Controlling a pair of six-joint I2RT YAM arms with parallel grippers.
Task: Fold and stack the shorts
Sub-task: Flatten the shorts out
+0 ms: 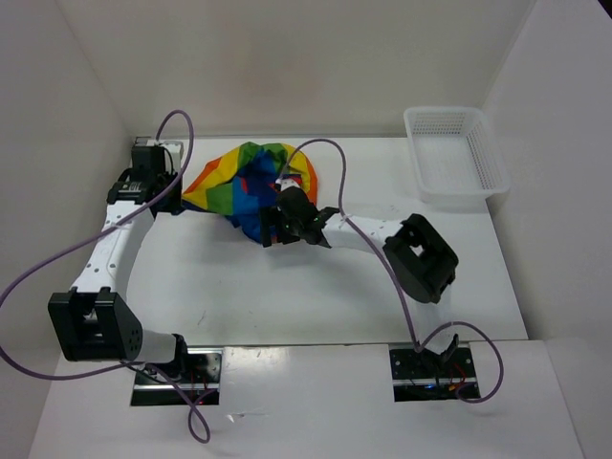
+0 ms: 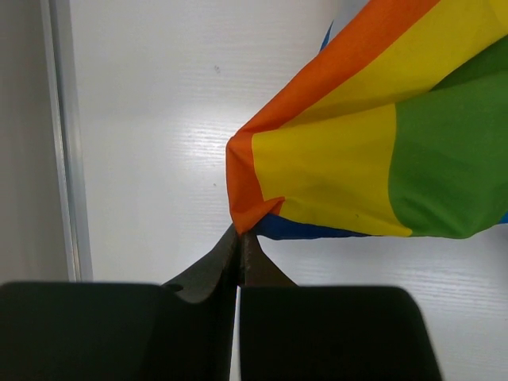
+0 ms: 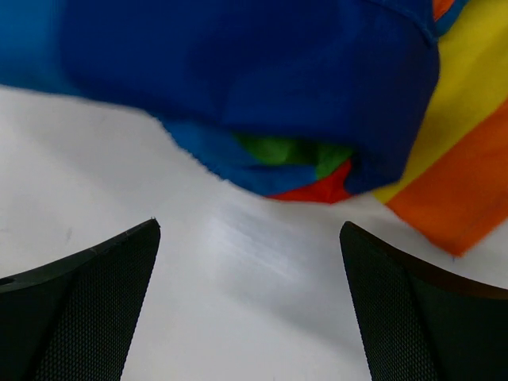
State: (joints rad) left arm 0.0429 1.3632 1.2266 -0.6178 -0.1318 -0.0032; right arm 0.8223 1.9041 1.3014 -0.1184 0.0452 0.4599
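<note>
I judge the shorts (image 1: 239,177) light and limp: left gripper (image 2: 240,240) pinches their left corner, right gripper (image 3: 250,238) gapes at the near blue fold, my next hold.

You are looking at the shorts (image 1: 251,186), striped in broad rainbow bands of blue, red, orange, yellow and green. Through the left wrist camera they show orange, yellow and green blocks with a blue edge beneath; through the right, mostly deep blue. The mesh basket (image 1: 490,158) and the table (image 1: 287,287) are white. The left arm (image 1: 113,251) and right arm (image 1: 368,234) are white with black joints.
</note>
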